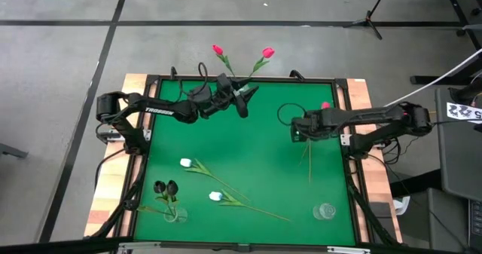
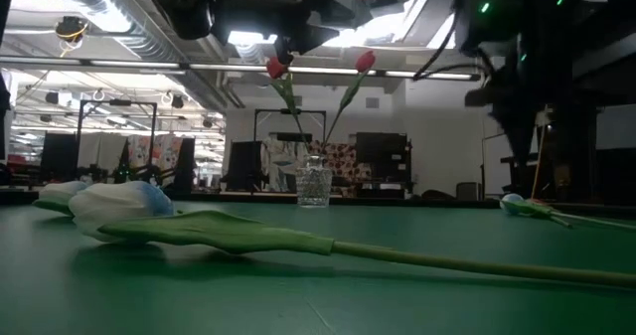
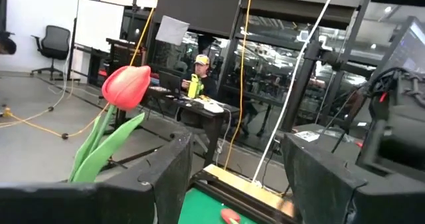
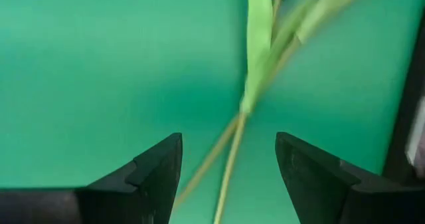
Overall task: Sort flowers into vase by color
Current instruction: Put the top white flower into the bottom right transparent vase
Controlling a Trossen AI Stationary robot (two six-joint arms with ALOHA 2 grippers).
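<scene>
Two pink-red flowers [image 1: 267, 53] [image 2: 366, 61] stand in a glass vase [image 2: 314, 186] at the table's far edge. My left gripper [image 1: 247, 97] is open beside them, with one red head [image 3: 126, 86] just past its finger. Two white flowers [image 1: 186, 163] [image 1: 216, 197] lie flat on the green table. Two dark flowers [image 1: 167, 188] stand in a vase at the near left. My right gripper [image 1: 301, 127] points down, open, above crossed green stems [image 4: 232, 151] of flowers lying at the right, one with a pink head [image 1: 325, 105]. Its fingers stand on either side of the stems, above them.
An empty glass vase [image 1: 325, 210] stands at the near right. The table has a raised black frame [image 1: 343, 84] around the green surface. Bare green mat lies in the middle between the arms. A person sits at a desk in the room beyond [image 3: 199, 68].
</scene>
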